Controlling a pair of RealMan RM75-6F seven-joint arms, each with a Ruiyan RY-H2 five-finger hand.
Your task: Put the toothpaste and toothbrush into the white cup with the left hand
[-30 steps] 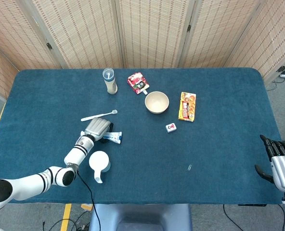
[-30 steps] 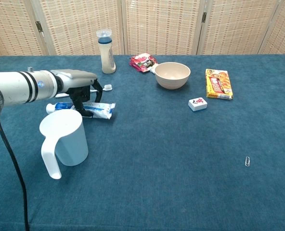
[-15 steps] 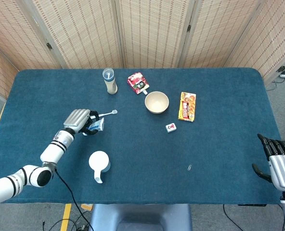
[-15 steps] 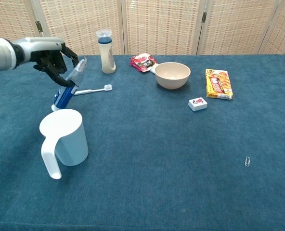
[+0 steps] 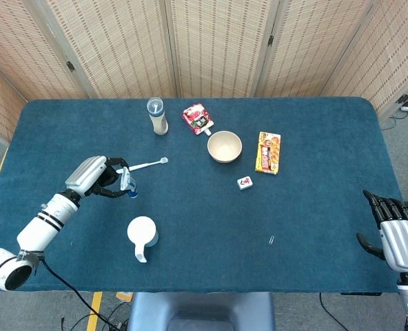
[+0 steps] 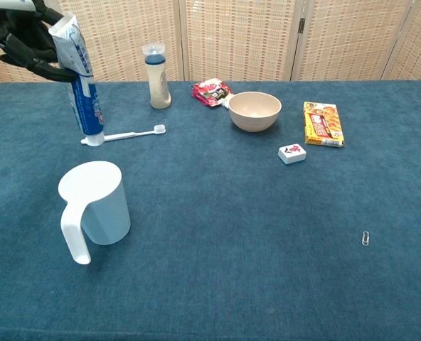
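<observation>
My left hand (image 5: 97, 177) (image 6: 27, 39) holds the blue-and-white toothpaste tube (image 6: 81, 89) (image 5: 128, 184) by its flat upper end. The tube hangs nearly upright, cap down, above the table behind the white cup (image 6: 95, 205) (image 5: 142, 234). That cup stands upright with its handle toward the front. The white toothbrush (image 6: 125, 133) (image 5: 146, 165) lies flat on the blue cloth just behind the tube's cap. My right hand (image 5: 391, 233) hangs off the table's right front corner with its fingers apart and nothing in it; the chest view does not show it.
At the back stand a lidded bottle (image 6: 157, 77), a red snack pouch (image 6: 212, 91) and a beige bowl (image 6: 254, 111). An orange box (image 6: 322, 123) and a small white tile (image 6: 291, 153) lie to the right. A paper clip (image 6: 365, 238) lies front right.
My left hand has lifted the toothpaste off the cloth, swung it from flat to upright, and drawn back to the left and upward. The right hand has barely shifted.
</observation>
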